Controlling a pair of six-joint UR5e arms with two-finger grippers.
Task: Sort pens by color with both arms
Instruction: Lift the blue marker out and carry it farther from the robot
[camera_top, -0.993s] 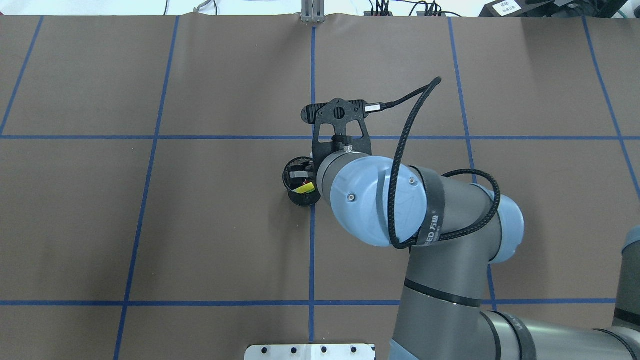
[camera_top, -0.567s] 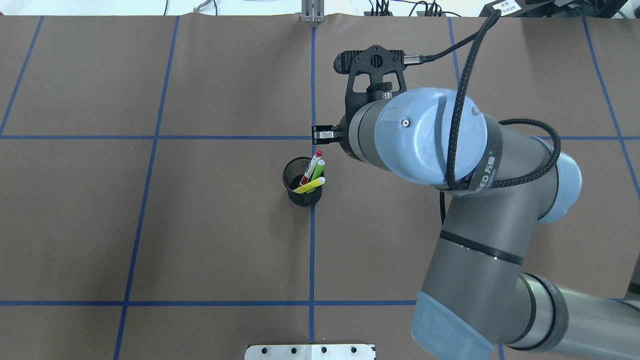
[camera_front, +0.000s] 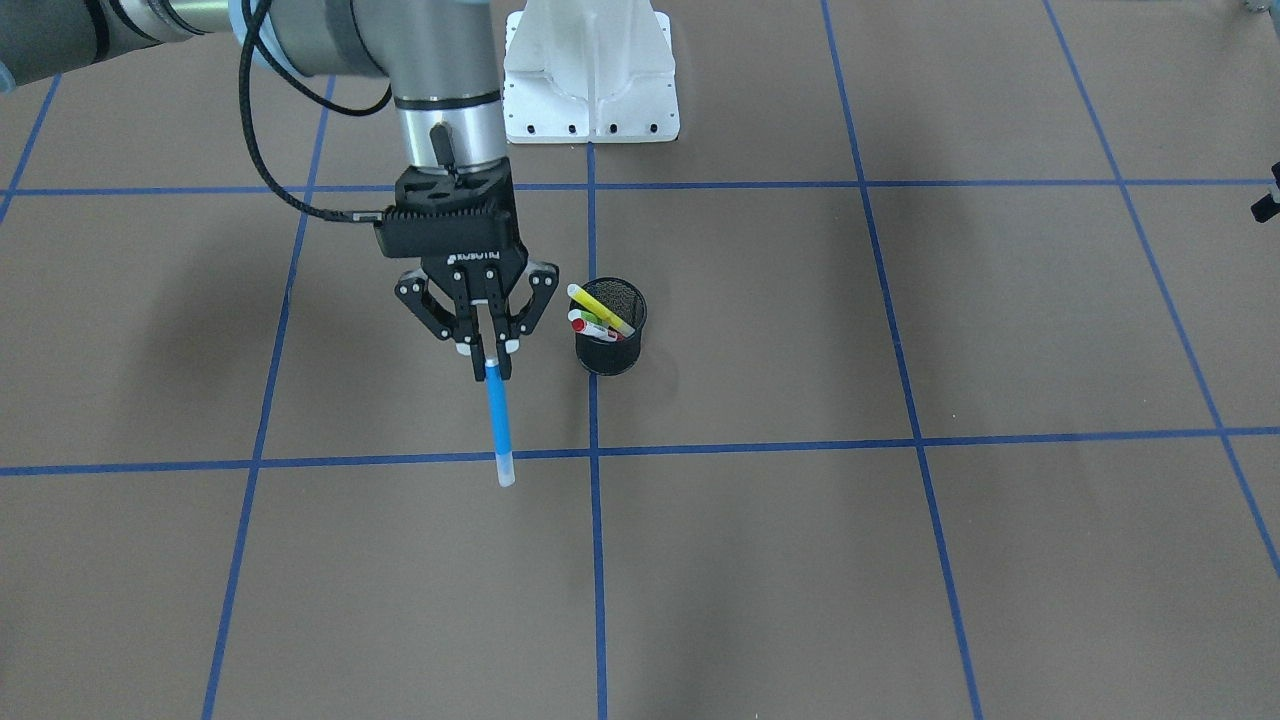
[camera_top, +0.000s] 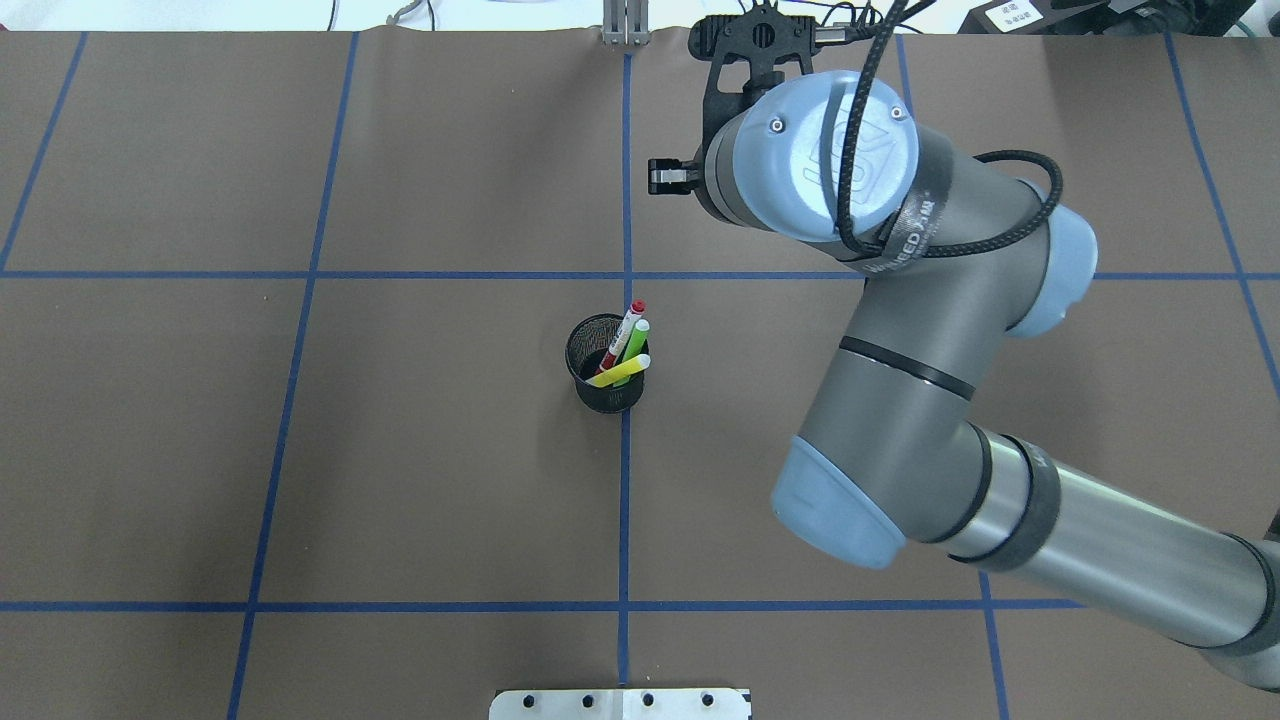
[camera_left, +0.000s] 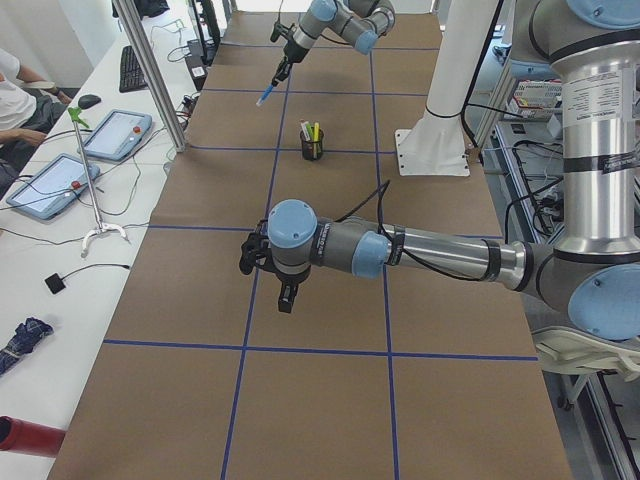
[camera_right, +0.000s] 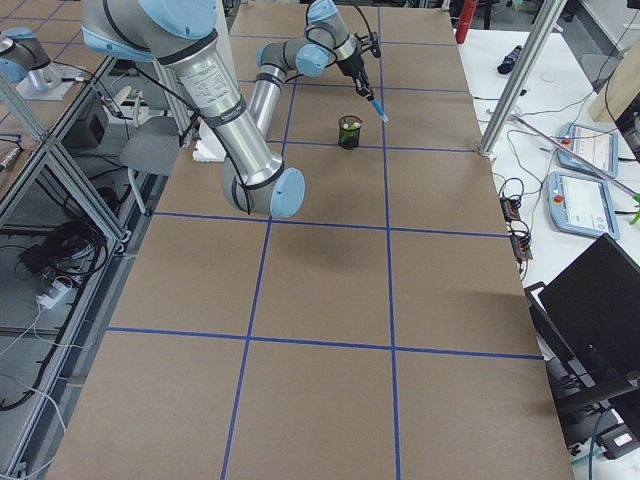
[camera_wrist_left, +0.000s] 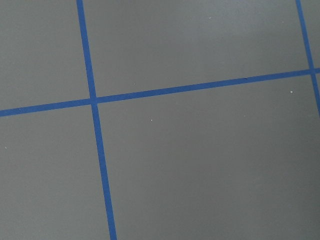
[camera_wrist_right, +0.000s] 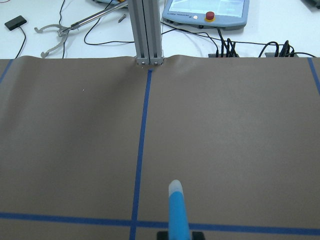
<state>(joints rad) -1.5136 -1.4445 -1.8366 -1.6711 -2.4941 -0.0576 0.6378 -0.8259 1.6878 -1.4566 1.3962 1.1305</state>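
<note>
Blue pen (camera_front: 499, 425) is gripped at its upper end by the right claw (camera_front: 489, 362), which is clamped narrow on it, the barrel hanging down near the black mesh cup (camera_front: 611, 350). Yellow pen (camera_top: 622, 371), green pen (camera_top: 634, 338) and red-capped pen (camera_top: 628, 322) are seen leaning in that cup. A clean set-down is called for: the barrel should be lowered close to the tabletop (camera_front: 900, 560), laid flat well apart from the cup, then released gently so rolling is avoided. Whether the left claw (camera_left: 286, 297) is spread or closed cannot be told.
</note>
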